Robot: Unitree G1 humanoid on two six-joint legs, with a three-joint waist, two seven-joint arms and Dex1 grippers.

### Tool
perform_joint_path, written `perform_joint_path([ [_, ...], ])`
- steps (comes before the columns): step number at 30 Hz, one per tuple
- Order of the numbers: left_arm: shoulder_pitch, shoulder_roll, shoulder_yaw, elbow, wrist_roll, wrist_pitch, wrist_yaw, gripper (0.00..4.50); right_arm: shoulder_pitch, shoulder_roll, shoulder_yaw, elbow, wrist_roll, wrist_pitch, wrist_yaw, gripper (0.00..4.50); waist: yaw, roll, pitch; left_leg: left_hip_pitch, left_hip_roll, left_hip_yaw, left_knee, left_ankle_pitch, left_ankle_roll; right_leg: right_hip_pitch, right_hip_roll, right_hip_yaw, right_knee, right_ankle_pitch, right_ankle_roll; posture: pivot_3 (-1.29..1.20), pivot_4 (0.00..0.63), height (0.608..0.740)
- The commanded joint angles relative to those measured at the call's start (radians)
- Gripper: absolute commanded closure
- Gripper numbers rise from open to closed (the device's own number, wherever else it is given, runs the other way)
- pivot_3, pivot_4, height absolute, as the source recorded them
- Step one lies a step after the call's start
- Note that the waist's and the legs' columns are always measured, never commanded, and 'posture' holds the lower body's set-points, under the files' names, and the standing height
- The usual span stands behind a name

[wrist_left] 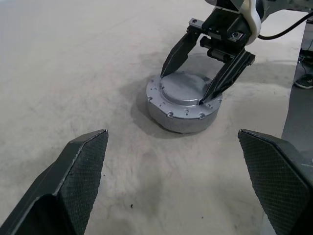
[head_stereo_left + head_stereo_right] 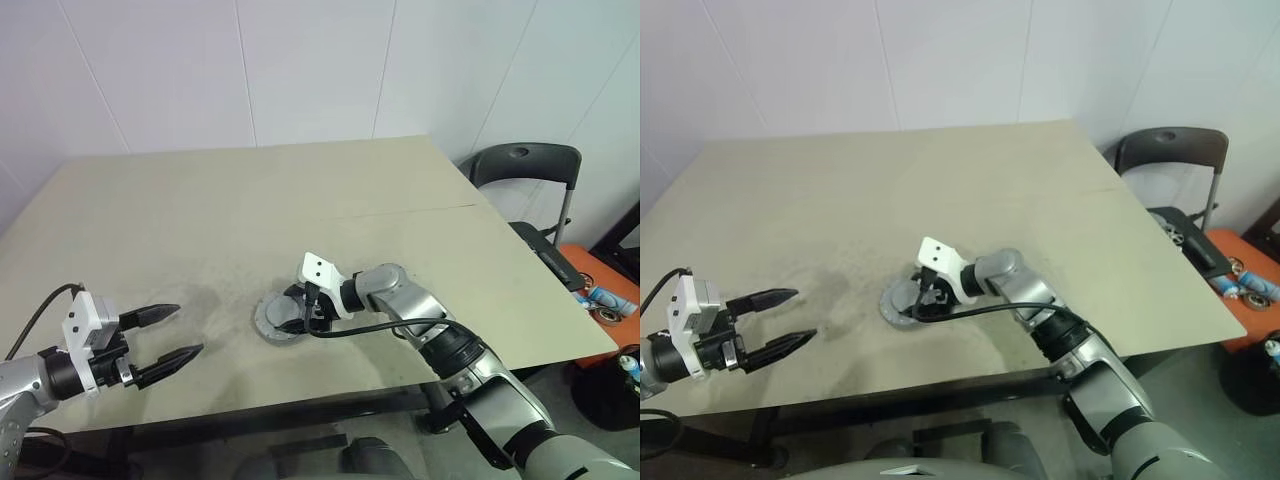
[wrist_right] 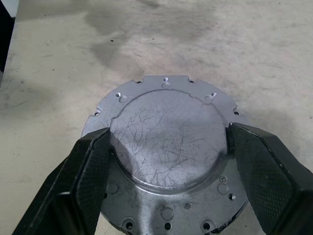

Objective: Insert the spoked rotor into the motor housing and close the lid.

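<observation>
The grey notched lid (image 3: 166, 105) lies flat on top of the silver motor housing (image 1: 178, 121), near the table's front edge at the middle. My right gripper (image 1: 183, 87) reaches in from the right, and its two fingers stand against opposite sides of the lid's raised centre, closed on it. The spoked rotor is hidden. My left gripper (image 2: 190, 330) hovers over the table well to the left of the housing, pointing toward it, its jaws wide apart with nothing between them.
The beige table (image 2: 250, 200) spreads bare behind and beside the housing. A dark chair (image 2: 525, 165) stands off the table's right edge, with an orange box (image 2: 600, 275) and small items on the floor beyond it.
</observation>
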Motion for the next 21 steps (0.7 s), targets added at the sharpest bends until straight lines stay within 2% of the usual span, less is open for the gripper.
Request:
perform_joint_path([
  [1, -0.015, 0.013, 0.026, -0.006, -0.020, -0.004, -0.001, 0.00, 0.000, 0.005, -0.006, 0.037, -0.023, -0.003, -0.012, 1.05, 0.000, 0.000, 0.000, 0.000, 0.000, 0.000, 0.000, 0.000, 0.000, 0.000, 0.000, 0.000, 0.000, 0.000, 0.000, 0.00, 0.000, 0.740],
  [15, -0.038, 0.026, 0.000, -0.007, -0.001, 0.014, 0.025, 0.00, 0.012, -0.007, -0.001, 0.033, -0.032, -0.011, 0.016, 1.05, 0.000, 0.000, 0.000, 0.013, 0.000, 0.000, 0.000, 0.000, 0.000, 0.013, 0.000, 0.000, 0.000, 0.000, 0.000, 0.00, 0.000, 0.740],
  [21, -0.047, 0.038, 0.003, -0.001, -0.004, 0.029, 0.027, 0.00, 0.007, -0.009, 0.005, 0.043, -0.046, -0.026, 0.017, 1.05, 0.001, 0.000, 0.000, 0.013, 0.000, 0.000, 0.000, 0.000, 0.000, 0.014, 0.000, 0.000, 0.000, 0.000, 0.000, 0.00, 0.000, 0.740],
])
